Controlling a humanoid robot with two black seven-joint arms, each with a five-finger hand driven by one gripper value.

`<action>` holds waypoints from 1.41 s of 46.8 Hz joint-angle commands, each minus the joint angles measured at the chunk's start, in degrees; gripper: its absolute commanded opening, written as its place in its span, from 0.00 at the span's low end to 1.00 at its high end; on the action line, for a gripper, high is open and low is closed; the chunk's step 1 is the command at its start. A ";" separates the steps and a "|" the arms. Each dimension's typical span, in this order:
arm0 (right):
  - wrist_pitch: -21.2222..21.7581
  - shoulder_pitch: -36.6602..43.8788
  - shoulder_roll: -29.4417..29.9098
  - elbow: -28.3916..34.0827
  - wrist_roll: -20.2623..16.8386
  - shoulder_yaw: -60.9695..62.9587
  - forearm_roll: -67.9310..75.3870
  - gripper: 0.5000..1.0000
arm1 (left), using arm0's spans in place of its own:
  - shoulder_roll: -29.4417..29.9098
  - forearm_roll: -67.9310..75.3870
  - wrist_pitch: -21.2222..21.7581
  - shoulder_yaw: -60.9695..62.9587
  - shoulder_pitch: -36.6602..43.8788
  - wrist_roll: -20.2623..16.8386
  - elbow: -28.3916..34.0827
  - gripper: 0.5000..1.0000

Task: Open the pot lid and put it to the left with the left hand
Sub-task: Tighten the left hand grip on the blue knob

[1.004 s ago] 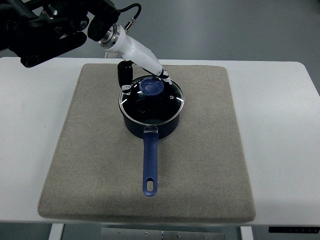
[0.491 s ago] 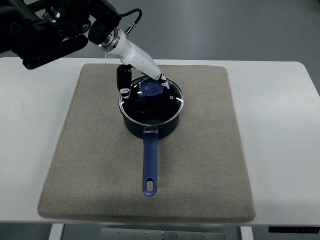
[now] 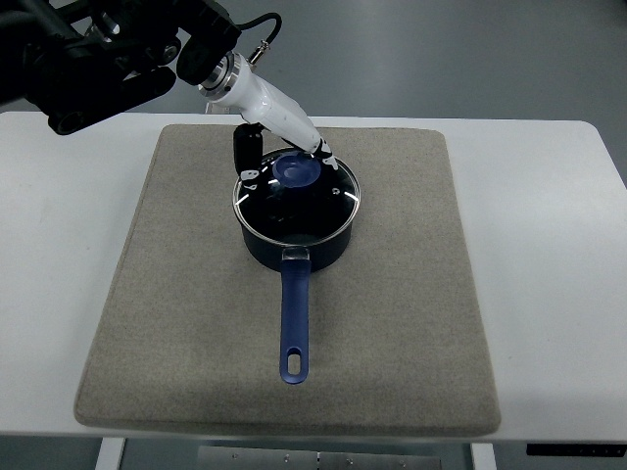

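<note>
A dark blue saucepan (image 3: 294,235) stands in the middle of the mat, its long blue handle (image 3: 294,318) pointing toward me. A glass lid (image 3: 328,196) with a round blue knob (image 3: 297,172) sits flat on the pot. My left hand (image 3: 285,164), white with black fingers, reaches in from the upper left and hovers at the lid's far edge. Its thumb (image 3: 245,154) hangs to the left of the knob and the other fingertips (image 3: 322,154) to the right. The fingers stand spread around the knob without closing on it.
The grey felt mat (image 3: 176,323) covers most of the white table (image 3: 549,245). Bare mat lies to the left and right of the pot. The black arm (image 3: 88,59) fills the upper left corner.
The left hand shifted only slightly over the knob, sinking a little. The lid stays on the pot.
</note>
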 commanded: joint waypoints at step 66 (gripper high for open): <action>0.00 0.02 0.00 0.09 0.00 0.00 0.00 0.83 | 0.10 0.37 2.63 0.35 0.11 0.00 -0.52 0.72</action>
